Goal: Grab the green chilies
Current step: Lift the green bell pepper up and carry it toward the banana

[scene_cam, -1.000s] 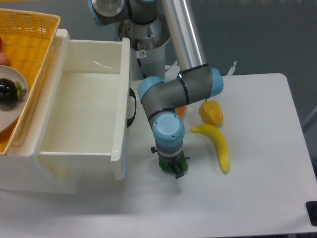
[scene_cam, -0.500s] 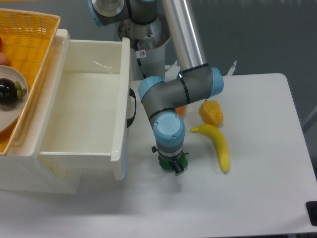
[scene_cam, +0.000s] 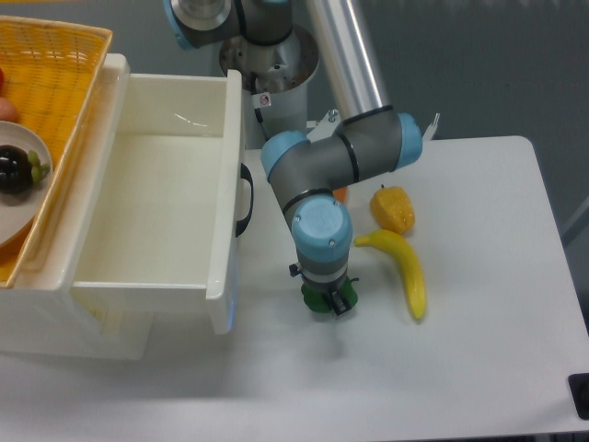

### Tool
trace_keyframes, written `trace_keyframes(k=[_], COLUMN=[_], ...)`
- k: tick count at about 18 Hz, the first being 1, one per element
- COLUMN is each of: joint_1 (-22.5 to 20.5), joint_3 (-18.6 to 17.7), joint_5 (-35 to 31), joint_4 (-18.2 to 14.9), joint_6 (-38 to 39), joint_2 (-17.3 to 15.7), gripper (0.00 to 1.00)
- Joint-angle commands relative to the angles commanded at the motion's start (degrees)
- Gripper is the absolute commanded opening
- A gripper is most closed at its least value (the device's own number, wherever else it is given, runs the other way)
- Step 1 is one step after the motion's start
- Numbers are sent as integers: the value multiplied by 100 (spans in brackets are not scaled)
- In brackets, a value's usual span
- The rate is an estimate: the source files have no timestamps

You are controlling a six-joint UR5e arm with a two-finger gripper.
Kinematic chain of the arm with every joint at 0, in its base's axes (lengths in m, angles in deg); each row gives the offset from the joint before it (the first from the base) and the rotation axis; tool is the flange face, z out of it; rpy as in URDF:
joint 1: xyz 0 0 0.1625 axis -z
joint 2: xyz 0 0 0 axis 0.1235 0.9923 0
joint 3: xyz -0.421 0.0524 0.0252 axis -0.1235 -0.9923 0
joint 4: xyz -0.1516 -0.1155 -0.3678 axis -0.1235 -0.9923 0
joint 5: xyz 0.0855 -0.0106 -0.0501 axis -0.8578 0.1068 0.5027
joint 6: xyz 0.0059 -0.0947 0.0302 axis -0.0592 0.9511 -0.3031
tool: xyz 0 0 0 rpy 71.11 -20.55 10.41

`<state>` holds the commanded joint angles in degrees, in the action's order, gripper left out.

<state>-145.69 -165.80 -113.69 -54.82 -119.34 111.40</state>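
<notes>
Fixed camera: smooth white surface [scene_cam: 479, 368] with rounded corners, grey wall behind. At left, a glossy white plastic drawer [scene_cam: 147, 230] stands pulled open, black handle on its front; beside it a woven yellow basket [scene_cam: 55, 64] holding a plate with a dark round fruit [scene_cam: 17, 170]. The arm's grey links with pale blue joint caps fold sharply at the elbow, the wrist pointing straight down. The hand [scene_cam: 328, 301] sits mostly hidden under the wrist cap; its fingers press in on the green chilies [scene_cam: 317, 300], a glossy dark-green lump just right of the drawer front. Whether it touches the surface, cannot tell. Right of it lie a curved smooth yellow banana [scene_cam: 405, 267] and a lumpy yellow-orange pepper [scene_cam: 393, 209], close together.
</notes>
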Motion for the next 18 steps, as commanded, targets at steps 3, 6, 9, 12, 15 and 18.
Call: trace_keyframes(k=[3,6,9,12,15,18], joint_1=[-97,-176,-360,-501,-571,-580], joint_3=[0,0,0,-9,-9,-52], joint_5=[18,53,359,492,536,545], joint_4=[-220,-527,-817,-1046,-1231,-1266], joint_6=[149,351,501,510,501,501], joint_2=[-229,-483,-756,-1010,-1134,-1213], gripper=[44,44,44,44,44,44])
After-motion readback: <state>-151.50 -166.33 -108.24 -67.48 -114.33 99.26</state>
